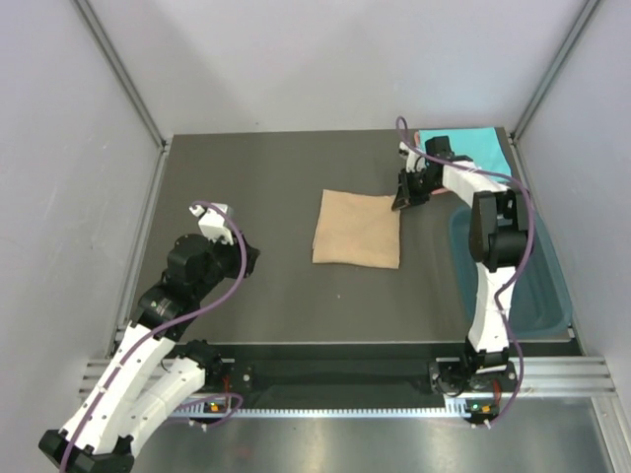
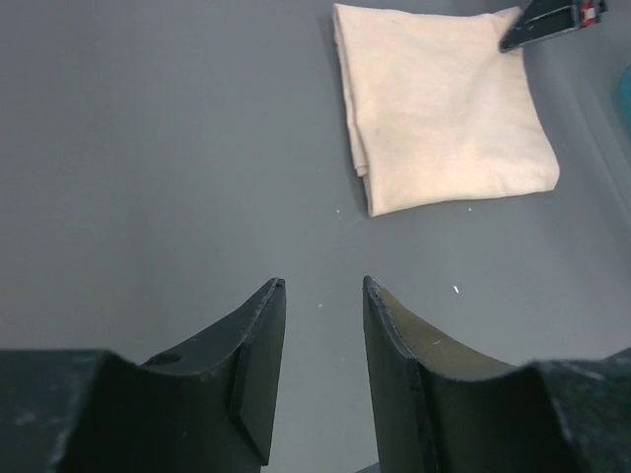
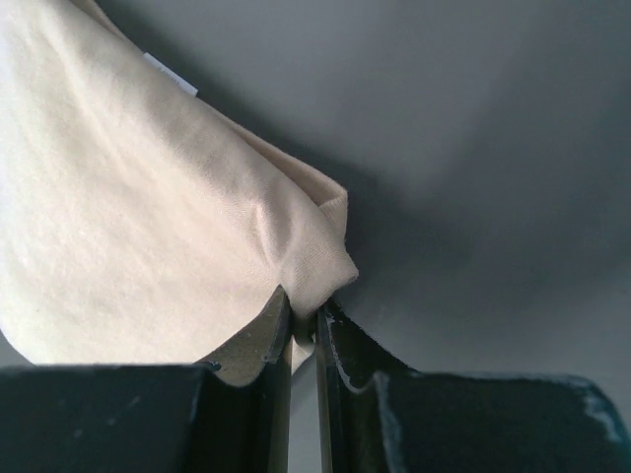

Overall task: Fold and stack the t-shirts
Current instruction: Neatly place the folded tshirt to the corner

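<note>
The tan t-shirt (image 1: 357, 229) lies folded into a rectangle in the middle of the table; it also shows in the left wrist view (image 2: 444, 108). My right gripper (image 1: 402, 201) is shut on its far right corner (image 3: 315, 266), pinching the cloth between both fingers. A turquoise t-shirt (image 1: 475, 148) lies at the back right, partly behind the right arm. My left gripper (image 2: 322, 288) is open and empty, hovering over bare table at the left (image 1: 246, 258). A bit of salmon-pink cloth is in view next to the turquoise t-shirt.
A dark teal plastic tub (image 1: 532, 286) stands along the table's right edge, beside the right arm. Grey walls close in the table on the left, back and right.
</note>
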### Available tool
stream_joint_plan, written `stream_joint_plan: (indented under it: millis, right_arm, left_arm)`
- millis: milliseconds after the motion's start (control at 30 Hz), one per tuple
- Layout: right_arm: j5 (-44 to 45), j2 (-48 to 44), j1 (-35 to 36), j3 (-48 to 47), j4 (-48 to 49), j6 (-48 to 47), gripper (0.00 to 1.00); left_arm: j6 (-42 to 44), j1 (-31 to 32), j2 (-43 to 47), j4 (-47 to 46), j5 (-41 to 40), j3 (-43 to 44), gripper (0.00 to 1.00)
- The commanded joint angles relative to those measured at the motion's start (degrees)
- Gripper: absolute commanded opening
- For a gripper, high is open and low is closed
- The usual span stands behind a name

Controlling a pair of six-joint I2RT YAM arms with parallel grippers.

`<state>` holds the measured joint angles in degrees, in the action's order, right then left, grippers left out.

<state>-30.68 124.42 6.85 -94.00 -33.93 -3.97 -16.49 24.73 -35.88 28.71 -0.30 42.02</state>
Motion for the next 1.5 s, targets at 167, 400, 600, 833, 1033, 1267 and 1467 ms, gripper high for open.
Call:
stream_joint_plan:
  millis: [167, 400, 600, 833, 1033, 1267, 1467]
  right_arm:
    - [7.47, -9.54, -0.26, 0.83, 4.67, -2.53, 0.00]
    - [11.25, -13.06, -0.26, 0.57, 5.63, -4.12, 0.00]
    - [16.77, -14.11, -0.17, -1.89, 5.46, -6.14, 0.00]
    - [24.07, -17.45, -0.17, -2.24, 6.95, -8.95, 0.00]
    - [28.39, -19.65, -0.26, -4.09, 7.48, -12.90, 0.00]
    - [32.61, -22.11, -0.44, -5.41, 7.30, -16.24, 0.00]
    - [33.66, -24.39, -1.05, -6.73, 7.56, -18.09, 0.00]
  left_arm:
    - [1.11, -0.12, 0.63, -0.67, -2.17, 2.19, 0.42]
    - [1.20, -0.03, 0.28, -0.85, -2.17, 1.93, 0.42]
    - [1.37, -0.03, -0.42, -1.02, -1.81, 1.84, 0.42]
    - [1.37, -0.03, -0.68, -1.02, -1.73, 1.75, 0.42]
    - [1.46, -0.03, -1.30, -1.20, -1.11, 1.75, 0.42]
    - [1.46, -0.03, -1.56, -1.29, -1.11, 1.66, 0.42]
    - [1.55, 0.05, -1.83, -1.38, -0.85, 1.66, 0.42]
